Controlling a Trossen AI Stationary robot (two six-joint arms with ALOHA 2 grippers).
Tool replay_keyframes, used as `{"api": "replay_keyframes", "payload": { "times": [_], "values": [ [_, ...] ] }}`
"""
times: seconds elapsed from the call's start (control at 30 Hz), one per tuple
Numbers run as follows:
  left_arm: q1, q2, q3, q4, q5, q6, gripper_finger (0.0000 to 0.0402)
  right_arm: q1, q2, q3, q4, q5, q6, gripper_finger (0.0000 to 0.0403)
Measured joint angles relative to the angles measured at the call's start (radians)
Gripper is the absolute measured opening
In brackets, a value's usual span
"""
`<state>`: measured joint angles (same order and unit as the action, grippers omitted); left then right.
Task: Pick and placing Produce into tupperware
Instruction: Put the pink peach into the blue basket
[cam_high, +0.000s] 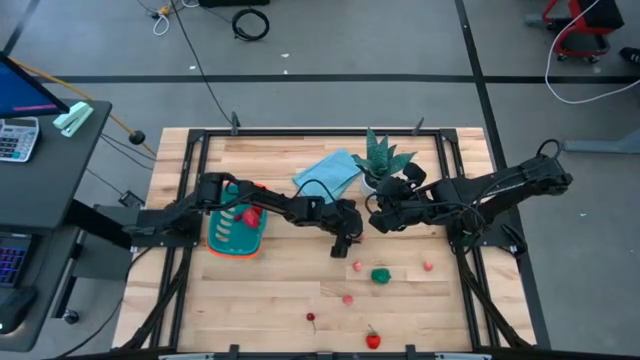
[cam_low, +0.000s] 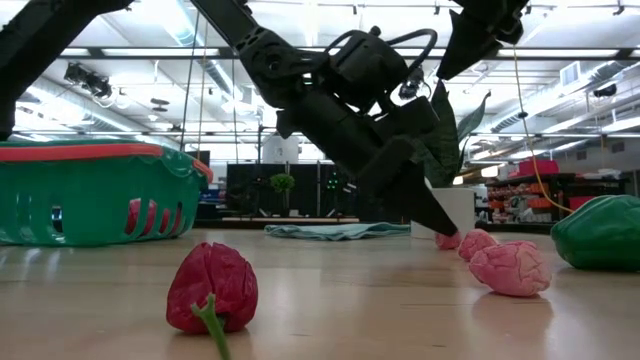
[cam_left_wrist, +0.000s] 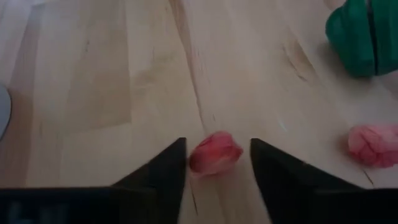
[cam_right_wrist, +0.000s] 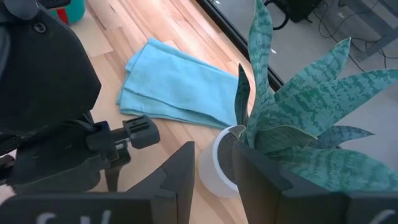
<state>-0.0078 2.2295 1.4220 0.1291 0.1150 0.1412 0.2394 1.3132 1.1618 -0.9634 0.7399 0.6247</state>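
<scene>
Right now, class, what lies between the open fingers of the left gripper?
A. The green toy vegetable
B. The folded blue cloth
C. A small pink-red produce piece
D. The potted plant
C. In the left wrist view a small pink-red produce piece sits on the wooden table between the spread fingers of the left gripper, with the green piece lying farther off.

Tupperware (cam_high: 222, 238) at centre left of high view, one produce piece (cam_high: 251, 215) inside. Cloth (cam_high: 330, 172) and potted plant (cam_high: 385, 158) at upper centre, side by side. Loose produce (cam_high: 381, 275) scattered lower centre. Left gripper (cam_left_wrist: 216, 163) straddling one piece (cam_left_wrist: 214, 153).
</scene>
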Motion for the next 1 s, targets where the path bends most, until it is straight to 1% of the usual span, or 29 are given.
{"api": "replay_keyframes", "payload": {
  "times": [0.07, 0.13, 0.17, 0.2, 0.27, 0.37, 0.43, 0.5, 0.57, 0.6, 0.73, 0.8, 0.87, 1.0],
  "values": [
    [0.0, 0.0, 0.0, 0.0, -0.005, -0.001, 0.0117, 0.0, 0.0, 0.0, 0.0, 0.0, 0.0, 0.0118],
    [0.0, 0.0, 0.0, -0.006, -0.017, -0.002, 0.0054, 0.0, 0.0, 0.0, 0.0, 0.0, 0.0, 0.0118],
    [0.0, -0.003, 0.0, -0.012, -0.022, -0.005, 0.0032, 0.0, 0.0, 0.0, 0.0, 0.0, 0.0, 0.0118],
    [0.0, -0.014, 0.0, -0.034, -0.027, -0.019, 0.0021, 0.0, 0.0, 0.0, 0.0, 0.0, 0.0, 0.0118],
    [0.0, -0.049, 0.0, -0.089, -0.046, -0.044, 0.002, 0.0, 0.0, 0.0, 0.0, 0.0, 0.0, 0.0118],
    [-0.008, -0.147, 0.0, -0.258, -0.116, -0.047, 0.0012, 0.0, 0.0, 0.0, -0.001, 0.0, 0.0, 0.0118],
    [-0.019, -0.226, 0.0, -0.388, -0.206, -0.032, 0.0012, 0.0, 0.0, 0.0, -0.002, 0.0, 0.0, 0.0118],
    [-0.033, -0.307, 0.0, -0.54, -0.334, -0.027, 0.0012, 0.0, 0.0, 0.0, -0.002, -0.001, 0.0, 0.0118],
    [-0.046, -0.393, 0.0, -0.682, -0.457, -0.057, 0.0012, 0.0, 0.0, 0.0, -0.004, -0.001, 0.0, 0.0118],
    [-0.051, -0.437, 0.0, -0.748, -0.491, -0.093, 0.0012, 0.0, 0.0, 0.0, -0.005, -0.001, 0.0, 0.0118],
    [-0.064, -0.6, -0.03, -0.968, -0.523, -0.258, 0.0012, 0.0, 0.0, 0.0, -0.008, -0.001, 0.0, 0.0118],
    [-0.064, -0.677, -0.076, -1.026, -0.539, -0.339, 0.0012, 0.0, 0.0, 0.0, -0.008, -0.001, 0.001, 0.0118],
    [-0.06, -0.748, -0.146, -1.078, -0.541, -0.427, 0.0013, 0.0, 0.0, 0.0, -0.008, -0.001, 0.001, 0.0118],
    [-0.056, -0.875, -0.334, -1.095, -0.541, -0.581, 0.0015, 0.0, 0.0, 0.0, -0.006, -0.004, 0.003, 0.0118]
  ]
}}
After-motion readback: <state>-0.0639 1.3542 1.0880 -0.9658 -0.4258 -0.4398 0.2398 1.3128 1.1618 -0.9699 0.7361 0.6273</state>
